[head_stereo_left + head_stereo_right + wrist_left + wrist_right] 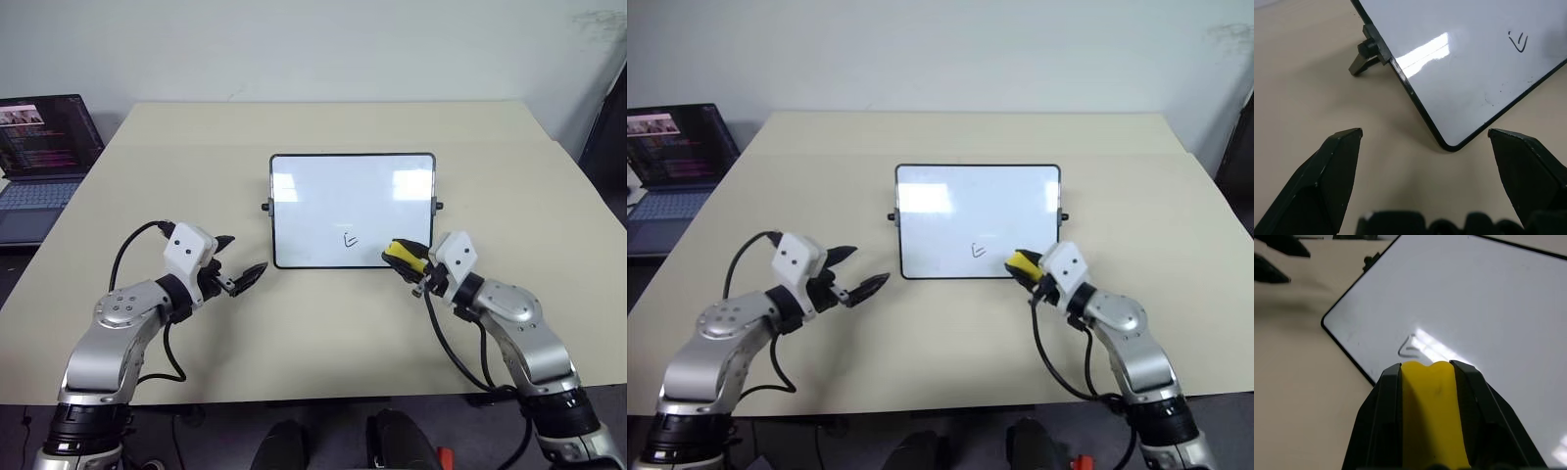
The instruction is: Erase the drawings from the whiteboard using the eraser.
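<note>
Head camera, left to right: a laptop (44,157) sat at the far-left edge of the frame, off the job. The left gripper (238,269) hovered over the table (323,333) at lower left of centre, fingers spread wide with nothing between them, tips aimed toward the whiteboard's near-left corner and clear of it. The whiteboard (333,191) stood mid-frame, propped on its side knobs and leaning back, long axis running left-right across the picture, white face toward the robot. Only one mark of the drawings (349,238) showed, a small "E", low and about midway across the board face; the rest of the face looked clean. The right gripper (409,260) was at the board's lower-right corner, fingers pinching the eraser (404,255). In the right wrist view the yellow block ran lengthwise between the fingers, its free end pointing at the mark, just short of it; I couldn't tell whether it touched the board. Judgement: remaining step was wiping that last letter. To do it well, lay the dark face flat on the surface, sweep short strokes left across the mark, press lightly so the propped board doesn't tip, and bring the free left gripper in to brace the frame if it rocks.
</note>
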